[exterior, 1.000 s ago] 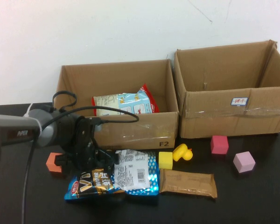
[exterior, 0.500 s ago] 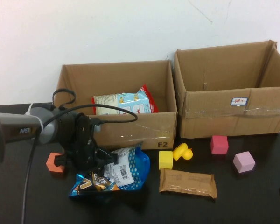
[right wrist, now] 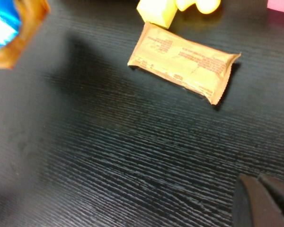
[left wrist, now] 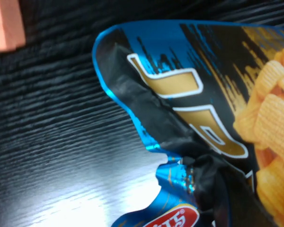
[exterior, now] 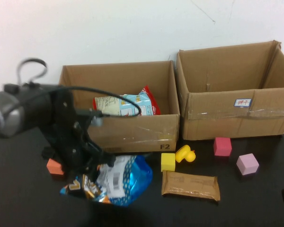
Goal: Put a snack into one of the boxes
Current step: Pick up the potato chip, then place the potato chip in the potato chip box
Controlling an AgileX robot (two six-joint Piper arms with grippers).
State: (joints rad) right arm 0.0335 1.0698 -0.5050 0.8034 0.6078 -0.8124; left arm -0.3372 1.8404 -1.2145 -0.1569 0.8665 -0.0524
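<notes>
1. High view showed the left gripper (exterior: 87,166) pinched tight on the blue snack bag (exterior: 120,182), which hung off the black table (exterior: 255,203) in front of the left box (exterior: 132,135)
2. That box lay just behind the bag, so the bag needed to go up and back over its front wall
3. The bag's long side ran across the table, drooping to the right
4. The right gripper (right wrist: 265,201) was parked low on the right, far from the bag; its fingers looked pressed together
5. A brown packet (exterior: 190,185) and toy blocks lay nearby
</notes>
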